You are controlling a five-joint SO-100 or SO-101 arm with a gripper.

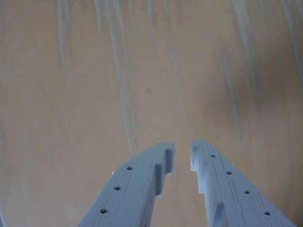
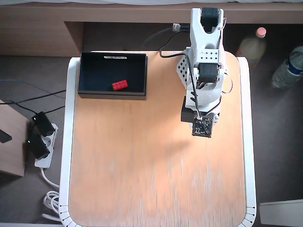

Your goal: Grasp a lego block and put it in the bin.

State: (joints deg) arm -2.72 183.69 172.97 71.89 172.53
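Observation:
The red lego block (image 2: 120, 85) lies inside the black bin (image 2: 111, 96), at the table's back left in the overhead view. The arm (image 2: 204, 71) stands at the back right, its wrist folded down well to the right of the bin. In the wrist view my gripper (image 1: 182, 151) hangs over bare wooden tabletop. Its two grey fingers (image 1: 142, 184) stand a narrow gap apart with nothing between them. Neither the block nor the bin shows in the wrist view.
The wooden table (image 2: 142, 165) has a white rim. Off the table are a power strip with plugs (image 2: 40, 139) at the left and two bottles (image 2: 289, 68) at the back right. Cables run behind the arm's base.

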